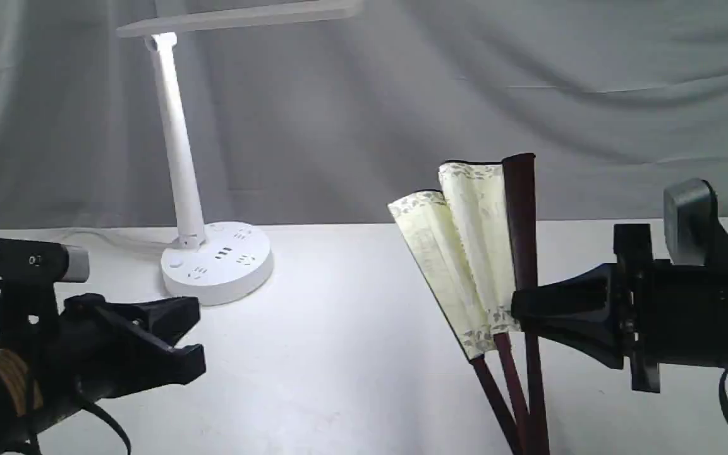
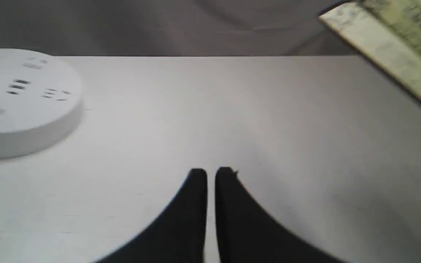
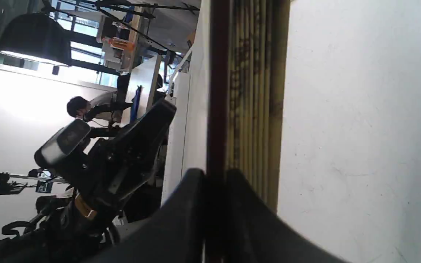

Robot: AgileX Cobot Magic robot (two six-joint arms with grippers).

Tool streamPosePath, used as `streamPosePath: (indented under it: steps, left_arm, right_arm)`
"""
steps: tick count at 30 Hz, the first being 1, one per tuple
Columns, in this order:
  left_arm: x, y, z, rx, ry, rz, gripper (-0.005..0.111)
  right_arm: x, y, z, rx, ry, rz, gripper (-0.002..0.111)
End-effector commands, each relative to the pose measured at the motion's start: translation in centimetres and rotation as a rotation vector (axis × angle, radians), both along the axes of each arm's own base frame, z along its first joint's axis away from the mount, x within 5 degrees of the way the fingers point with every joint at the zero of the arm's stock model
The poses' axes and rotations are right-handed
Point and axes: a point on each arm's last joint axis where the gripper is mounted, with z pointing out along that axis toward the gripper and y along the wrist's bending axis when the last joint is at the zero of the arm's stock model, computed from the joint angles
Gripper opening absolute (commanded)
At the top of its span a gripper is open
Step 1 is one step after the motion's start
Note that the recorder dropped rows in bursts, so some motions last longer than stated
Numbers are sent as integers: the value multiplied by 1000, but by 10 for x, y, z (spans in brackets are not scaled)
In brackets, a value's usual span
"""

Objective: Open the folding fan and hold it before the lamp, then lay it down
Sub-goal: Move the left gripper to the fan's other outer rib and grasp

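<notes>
White table [image 1: 351,354] lies open between closed left gripper [image 2: 211,172] and right gripper [image 1: 517,313] clamping upright fan [image 1: 465,253]

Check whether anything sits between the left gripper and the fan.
Nothing visible does. Only bare table lies between the left gripper and the fan, which the right gripper holds upright. The lamp stands off to the side of that path.

White matte table [image 1: 339,379], with a creased grey cloth backdrop [image 1: 560,95] hung behind its far edge. Past the table, from the right wrist: a dark-haired person [image 3: 76,106] among blurred equipment, a black hooded studio light [image 3: 31,34] nearby, bright windows [image 3: 86,49] behind.
</notes>
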Motion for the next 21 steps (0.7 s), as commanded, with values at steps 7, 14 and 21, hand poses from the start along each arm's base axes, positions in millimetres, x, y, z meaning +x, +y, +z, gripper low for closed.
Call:
streamPosePath:
  steps: [7,14,21]
  left_arm:
    - [2,-14,-20,-431,243,12,30]
    - [20,-26,-31,-578,360,-13,30]
    - [42,-45,-31,-742,389,-159,30]
  right_arm:
    - [-2,0,3,5,-28,18,0]
    - [-2,0,3,0,-37,21,0]
    - [-2,0,3,-2,-40,21,0]
